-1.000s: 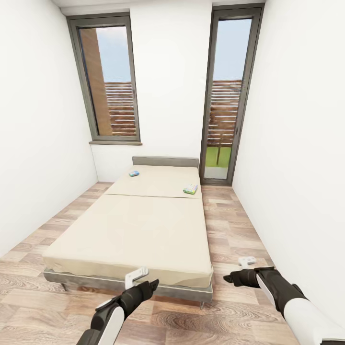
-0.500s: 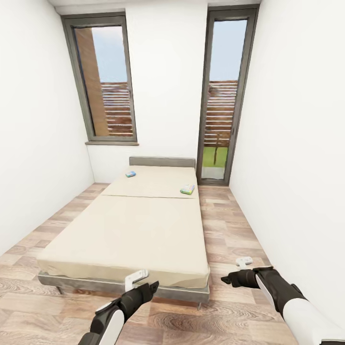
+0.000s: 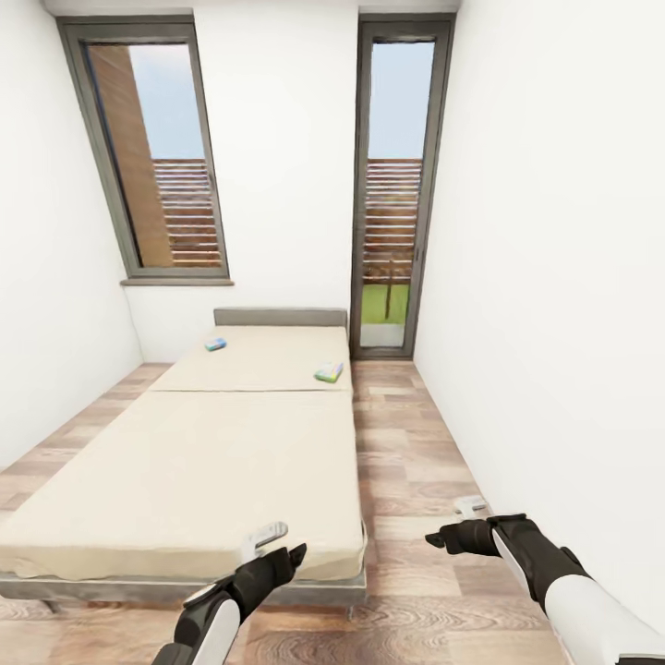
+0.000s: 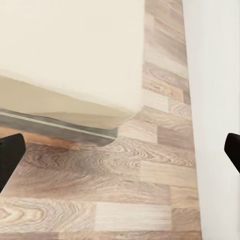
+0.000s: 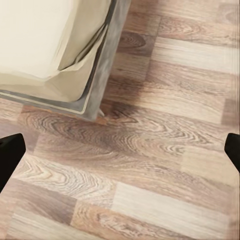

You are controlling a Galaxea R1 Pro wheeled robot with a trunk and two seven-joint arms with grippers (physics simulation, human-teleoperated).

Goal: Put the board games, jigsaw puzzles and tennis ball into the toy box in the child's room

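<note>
A beige bed stands on wood-plank floor below two windows.

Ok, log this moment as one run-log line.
phase: approaching bed | two board games on far end | left gripper open, empty | right gripper open, empty

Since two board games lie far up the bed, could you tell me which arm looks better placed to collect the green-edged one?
Probably right. The green-edged game lies at the bed's right edge beside the floor aisle, and the right gripper hangs open over that aisle. The left gripper is over the bed's foot. Both are far away.
</note>
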